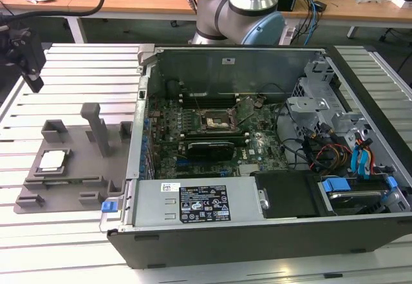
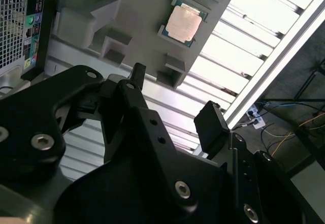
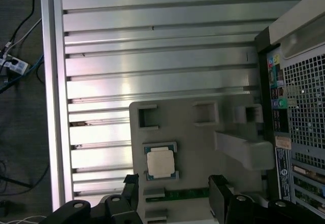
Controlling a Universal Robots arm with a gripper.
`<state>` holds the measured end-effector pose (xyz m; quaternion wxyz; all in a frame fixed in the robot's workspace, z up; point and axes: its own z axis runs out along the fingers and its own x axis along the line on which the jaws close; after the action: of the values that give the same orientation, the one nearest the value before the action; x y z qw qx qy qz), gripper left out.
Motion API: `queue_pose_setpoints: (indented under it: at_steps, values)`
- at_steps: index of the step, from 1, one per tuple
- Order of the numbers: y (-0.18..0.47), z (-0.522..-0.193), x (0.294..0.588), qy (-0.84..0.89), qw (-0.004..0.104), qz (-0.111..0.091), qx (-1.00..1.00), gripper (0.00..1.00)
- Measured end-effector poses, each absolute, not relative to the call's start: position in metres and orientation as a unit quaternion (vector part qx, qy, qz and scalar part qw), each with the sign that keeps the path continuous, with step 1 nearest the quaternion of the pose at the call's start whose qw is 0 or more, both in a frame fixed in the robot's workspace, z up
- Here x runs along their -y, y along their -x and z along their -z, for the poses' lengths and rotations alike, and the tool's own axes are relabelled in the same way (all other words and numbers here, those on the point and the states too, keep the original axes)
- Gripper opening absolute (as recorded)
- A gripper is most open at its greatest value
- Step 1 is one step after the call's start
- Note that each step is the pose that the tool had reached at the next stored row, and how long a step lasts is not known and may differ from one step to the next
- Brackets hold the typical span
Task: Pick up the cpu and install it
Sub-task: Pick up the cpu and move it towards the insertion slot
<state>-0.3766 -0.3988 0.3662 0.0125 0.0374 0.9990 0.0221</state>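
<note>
The gripper's (image 3: 175, 186) two black fingers (image 3: 218, 191) stand spread apart with an open gap between them. Nothing is held between them, and they touch nothing. The second wrist view shows the same condition: one finger (image 2: 210, 125) sits clear of the opposite one, and bare table shows through the gap.

The cpu (image 3: 161, 162) lies flat, metal top up, in a shallow square recess of a grey holder plate (image 3: 203, 153). In the first wrist view the chip appears in the gap between the two fingers and beyond their tips, apart from both. In the second wrist view the cpu (image 2: 184, 23) lies well beyond the fingertips, on the holder plate (image 2: 137, 10).

In the exterior view the gripper (image 1: 33, 81) hangs over the slotted aluminium table (image 1: 77, 78), near its far corner on the exterior view's left. The cpu (image 1: 53, 161) is apart from it, nearer the camera, at the left end of the holder plate (image 1: 77, 168). Grey upright posts (image 1: 96, 126) rise from the plate between the chip and the computer case (image 1: 257, 245).

The case lies open beside the holder plate, on the exterior view's right of it. Inside, the motherboard carries the square black socket frame (image 1: 215, 122), with the long black graphics card (image 1: 209, 147) just in front of it. The base of the arm (image 1: 241, 7) stands behind the case.
</note>
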Motion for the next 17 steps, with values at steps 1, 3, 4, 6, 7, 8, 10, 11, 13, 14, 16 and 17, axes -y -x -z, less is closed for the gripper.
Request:
queue_pose_setpoints:
  at_steps: [1, 3, 4, 6, 7, 8, 10, 11, 13, 14, 16, 17]
  values:
    - [0.377, -0.365, 0.399, -0.037, 0.012, -0.022, -0.999, 0.66]
    - [0.377, -0.364, 0.399, -0.037, 0.012, -0.022, -0.999, 0.66]
    - [0.377, -0.363, 0.399, -0.037, 0.012, -0.022, -0.999, 0.66]
    - [0.377, -0.362, 0.399, -0.037, 0.012, -0.022, -0.999, 0.66]
    - [0.377, -0.361, 0.399, -0.037, 0.012, -0.022, -0.999, 0.66]
    - [0.377, -0.360, 0.399, -0.037, 0.012, -0.022, -0.999, 0.66]
    - [0.377, -0.358, 0.399, -0.037, 0.013, -0.022, -0.999, 0.66]
    - [0.377, -0.357, 0.399, -0.037, 0.012, -0.022, -0.999, 0.66]
    - [0.377, -0.356, 0.399, -0.037, 0.012, -0.022, -0.999, 0.66]
    - [0.377, -0.355, 0.399, -0.037, 0.012, -0.022, -0.999, 0.66]
    - [0.377, -0.353, 0.399, -0.037, 0.012, -0.022, -0.999, 0.66]
    - [0.377, -0.353, 0.399, -0.037, 0.012, -0.022, -0.999, 0.66]
